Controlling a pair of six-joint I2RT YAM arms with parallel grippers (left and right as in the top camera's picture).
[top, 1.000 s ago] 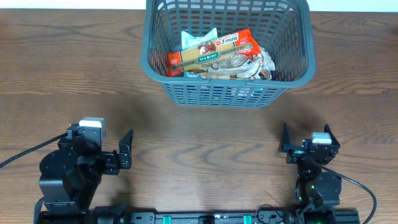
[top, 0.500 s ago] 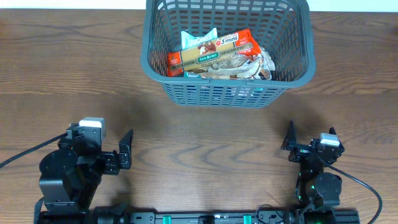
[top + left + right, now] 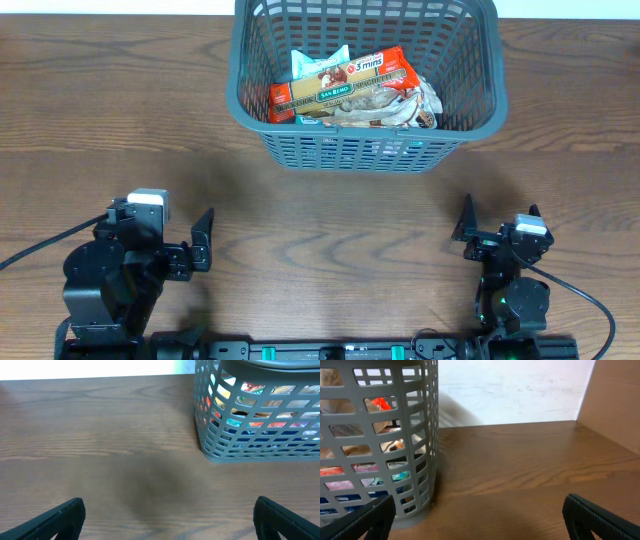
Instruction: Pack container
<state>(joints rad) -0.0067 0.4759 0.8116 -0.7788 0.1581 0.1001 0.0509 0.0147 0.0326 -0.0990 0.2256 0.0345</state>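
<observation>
- My left gripper (image 3: 165,228) hangs well above the brown wood-grain table (image 3: 330,230), at the near left, with its jaws spread wide and nothing between them.
- My right gripper (image 3: 500,225) sits at the near right of the table, jaws just as wide and just as bare.
- The large dark grey plastic basket with slotted lattice walls (image 3: 350,150) stands upright at the far middle of the table, well apart from both of my grippers and roughly centred between them.
- From my left wrist, the basket is ahead and to the right, with a bare stretch of wood between my two black fingertips (image 3: 65,517) and its near wall.
- From my right wrist, the basket is ahead and to the left, with its rounded corner nearest to me.
- Inside the basket a red-orange pasta packet with a green label (image 3: 345,90) lies on top, slanting across the floor.
- A pale blue-and-white packet (image 3: 320,62) pokes out from behind it, towards the far wall.
- A crumpled clear packet with brownish contents (image 3: 410,105) lies at the right end of the pile, touching the red-orange one.
- Through the slots I can see patches of red, teal, blue and pink wrappers low down, but I cannot tell what they are.
- A tan flat panel (image 3: 615,390) stands at the table's far right edge in my right wrist view.
</observation>
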